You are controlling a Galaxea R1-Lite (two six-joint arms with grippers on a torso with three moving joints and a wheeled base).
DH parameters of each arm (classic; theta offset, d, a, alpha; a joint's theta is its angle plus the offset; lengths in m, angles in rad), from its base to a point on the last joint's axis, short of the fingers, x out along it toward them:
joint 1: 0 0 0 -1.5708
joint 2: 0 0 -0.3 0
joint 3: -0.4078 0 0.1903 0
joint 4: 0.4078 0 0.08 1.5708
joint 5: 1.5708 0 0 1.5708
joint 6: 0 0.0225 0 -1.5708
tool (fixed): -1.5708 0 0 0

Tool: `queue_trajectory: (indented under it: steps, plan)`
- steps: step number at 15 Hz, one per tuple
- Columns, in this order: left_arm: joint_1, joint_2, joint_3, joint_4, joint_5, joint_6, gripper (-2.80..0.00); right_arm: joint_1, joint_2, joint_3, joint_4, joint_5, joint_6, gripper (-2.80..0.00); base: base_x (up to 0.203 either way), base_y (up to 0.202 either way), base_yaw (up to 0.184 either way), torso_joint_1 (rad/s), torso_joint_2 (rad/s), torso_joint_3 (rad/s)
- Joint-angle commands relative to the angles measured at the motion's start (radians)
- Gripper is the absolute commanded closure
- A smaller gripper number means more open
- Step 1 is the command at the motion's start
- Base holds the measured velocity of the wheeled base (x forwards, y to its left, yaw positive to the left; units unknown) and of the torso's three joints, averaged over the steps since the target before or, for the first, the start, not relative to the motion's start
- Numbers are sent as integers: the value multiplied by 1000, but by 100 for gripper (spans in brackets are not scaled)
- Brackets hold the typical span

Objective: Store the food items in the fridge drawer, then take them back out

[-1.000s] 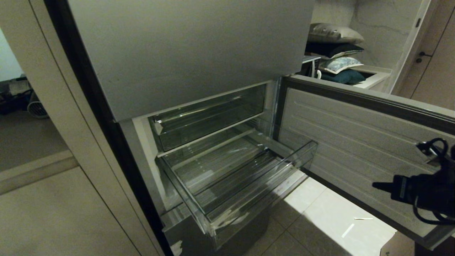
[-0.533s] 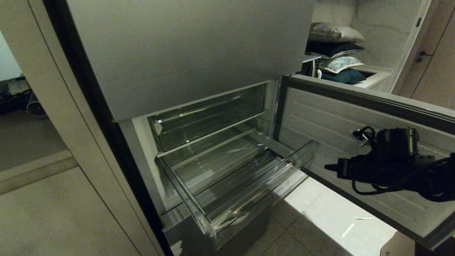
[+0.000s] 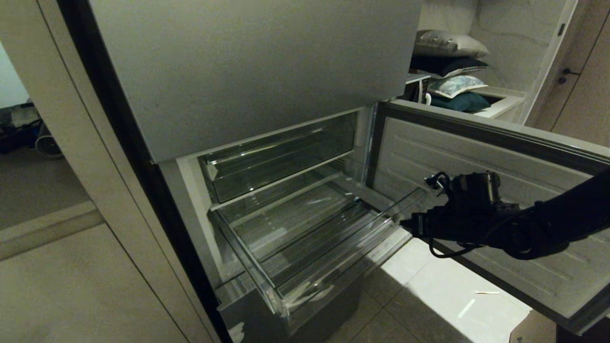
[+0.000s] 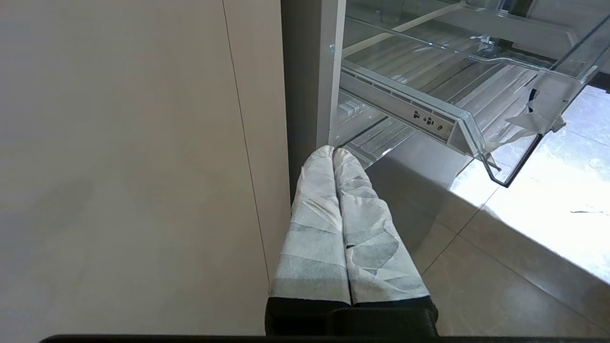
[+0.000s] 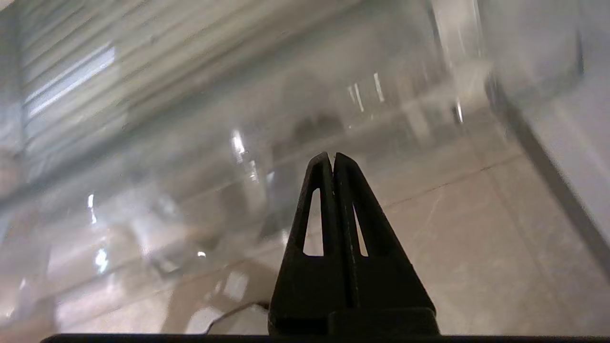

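Jaws pressed together and empty on both grippers, right gripper (image 3: 405, 222) level at the right front corner of the pulled-out, foodless fridge drawer (image 3: 333, 267), probably to push it, left gripper (image 4: 333, 153) parked low beside the fridge.

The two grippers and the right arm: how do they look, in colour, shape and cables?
The left gripper has two long tapered fingers wrapped in pale grey-white patterned covering, on a black base. The right gripper has bare black wedge-shaped fingers, each with a slim triangular cut-out. In the head view the right gripper sits on a black arm, with a metallic cylinder on the wrist and looped black cables.
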Motion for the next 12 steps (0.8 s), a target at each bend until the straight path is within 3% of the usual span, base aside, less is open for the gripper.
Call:
queue_trajectory:
  steps: [1, 8, 12]
  plan:
    - [0, 1, 0, 0, 0, 0, 0, 20, 73, -78, -5, -12, 2, 0, 0, 0, 0, 0, 0, 0]
    - [0, 1, 0, 0, 0, 0, 0, 70, 187, -214, -114, -15, 29, 0, 0, 0, 0, 0, 0, 0]
    - [0, 1, 0, 0, 0, 0, 0, 117, 246, -272, -266, -33, 75, 0, 0, 0, 0, 0, 0, 0]
